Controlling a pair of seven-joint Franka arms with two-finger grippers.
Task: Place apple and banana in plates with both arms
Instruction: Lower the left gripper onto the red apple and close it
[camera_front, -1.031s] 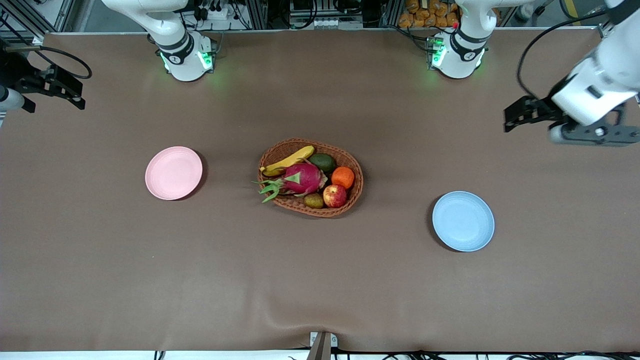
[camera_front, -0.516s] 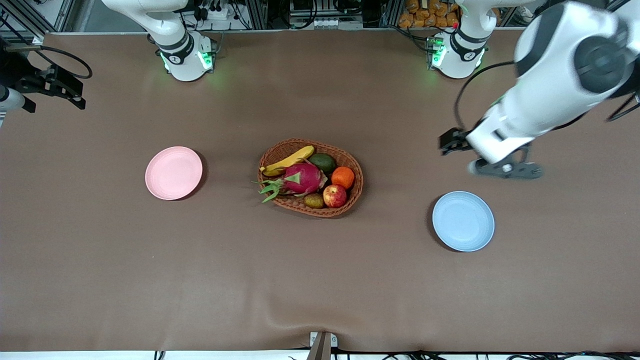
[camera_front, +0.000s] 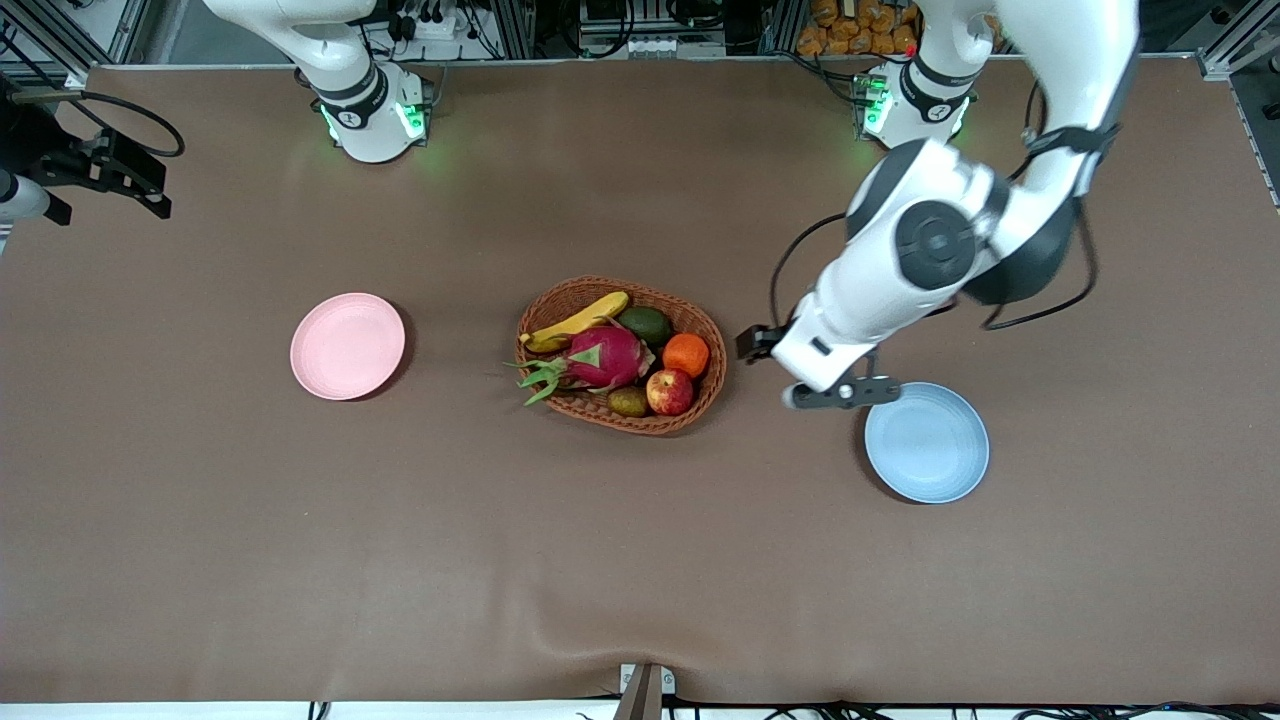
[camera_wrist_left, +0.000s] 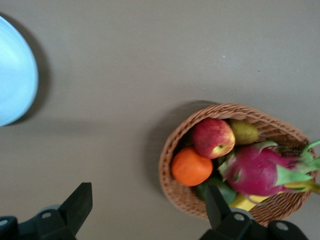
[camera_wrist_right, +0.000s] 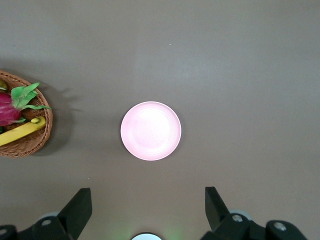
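Left end effector (camera_front: 752, 343) has swung from the worktop's (camera_front: 640, 560) edge to hover between the woven wicker basket (camera_front: 700, 400) and matte blue plate (camera_front: 927, 442), fingers wide. Round apple (camera_front: 670, 391) and curved banana (camera_front: 578, 321) lie in the basket. Right end effector (camera_front: 125, 178) waits, spread wide, high over the pink plate (camera_front: 347, 346).

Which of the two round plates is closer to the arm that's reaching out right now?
The light blue round plate. The left arm's tool hangs over the bare table between it and the oval wicker basket. The pale pink round plate lies toward the right arm's end.
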